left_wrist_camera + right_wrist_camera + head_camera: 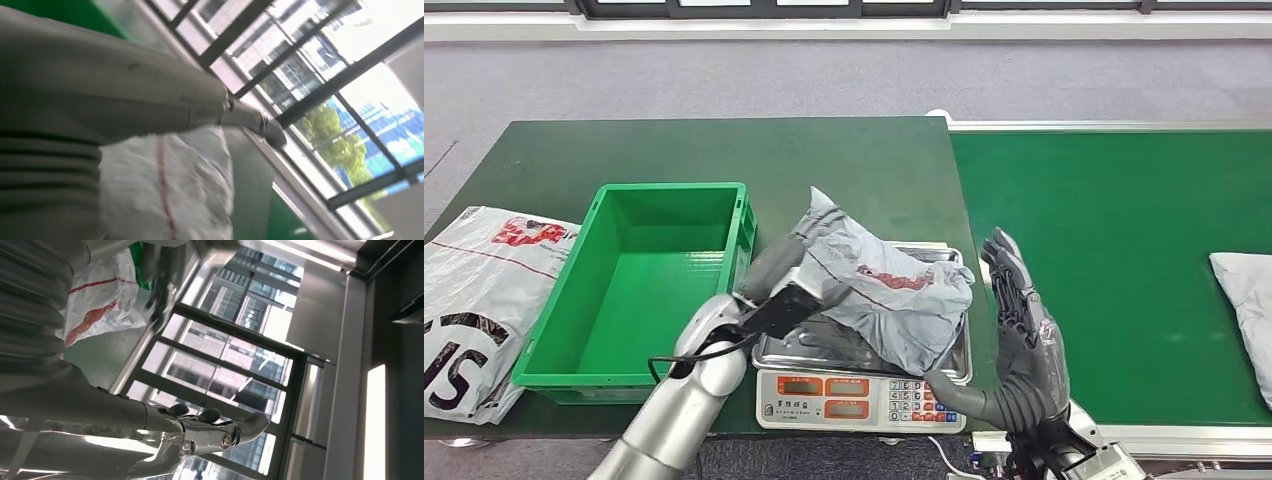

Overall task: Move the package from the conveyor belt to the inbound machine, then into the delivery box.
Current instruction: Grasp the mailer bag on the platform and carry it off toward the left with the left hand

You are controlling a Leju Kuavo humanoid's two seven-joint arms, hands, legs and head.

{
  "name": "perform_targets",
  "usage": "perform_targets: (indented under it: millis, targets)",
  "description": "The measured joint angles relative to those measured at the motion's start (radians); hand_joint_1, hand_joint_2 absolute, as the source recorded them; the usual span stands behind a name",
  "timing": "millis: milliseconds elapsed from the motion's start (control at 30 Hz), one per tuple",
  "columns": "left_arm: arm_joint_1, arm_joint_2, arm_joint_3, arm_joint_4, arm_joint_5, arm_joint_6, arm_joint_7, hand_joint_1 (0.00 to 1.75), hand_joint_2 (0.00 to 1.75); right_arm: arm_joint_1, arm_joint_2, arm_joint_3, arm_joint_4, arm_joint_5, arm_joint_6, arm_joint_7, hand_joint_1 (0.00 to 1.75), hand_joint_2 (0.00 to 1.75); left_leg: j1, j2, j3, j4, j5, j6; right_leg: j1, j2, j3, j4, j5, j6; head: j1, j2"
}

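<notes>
A crumpled grey package (894, 290) with red print lies on the steel tray of the inbound machine, a scale (861, 400) with a keypad at the table's front edge. My left hand (789, 285) grips the package's left side, which is raised off the tray; up close its thumb (250, 117) lies over the pale wrapping of the package (165, 195). Just right of the scale, my right hand (1022, 335) stands upright with its fingers (215, 427) stretched out, holding nothing. The green delivery box (574, 330) sits left of the scale with nothing in it.
A white printed bag (474, 300) lies at the table's left end. On the green conveyor belt (1114, 250) to the right, another grey package (1249, 300) rests at the picture's edge. Grey floor and windows lie beyond.
</notes>
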Motion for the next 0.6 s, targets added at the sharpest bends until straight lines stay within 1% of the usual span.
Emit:
perform_targets:
  millis: [133,233,400,600]
  targets:
    - [-0.15,-0.028,-0.1,0.162,-0.037,0.01,0.02,0.0,1.75,-0.034,0.0,0.0,0.002,-0.007,0.063,-0.009,0.0,1.75,0.0,0.001,0.0,0.0,0.0,0.0,0.0,0.001,-0.001,0.0,0.001,0.0,0.0,0.0]
    - [-0.225,-0.053,-0.155,0.256,-0.056,0.023,0.027,0.0,1.75,-0.073,0.003,0.0,0.017,-0.012,0.069,0.001,0.0,1.75,0.0,0.001,0.0,0.0,0.0,0.0,0.0,0.001,0.0,0.0,0.001,0.0,0.0,0.0]
    - [-0.283,-0.094,-0.221,0.38,-0.064,0.028,0.03,0.0,1.75,-0.117,0.015,0.0,0.039,-0.026,0.077,0.028,0.0,1.75,0.0,0.001,0.0,0.0,0.0,0.0,0.0,0.001,-0.001,0.0,0.001,0.0,0.0,0.0]
    - [-0.307,-0.126,-0.282,0.482,-0.074,0.019,0.031,0.0,1.75,-0.148,0.032,0.0,0.053,-0.033,0.084,0.05,0.0,1.75,0.0,0.0,-0.001,0.0,0.0,0.0,0.0,0.001,-0.001,0.0,0.001,0.0,0.0,0.0]
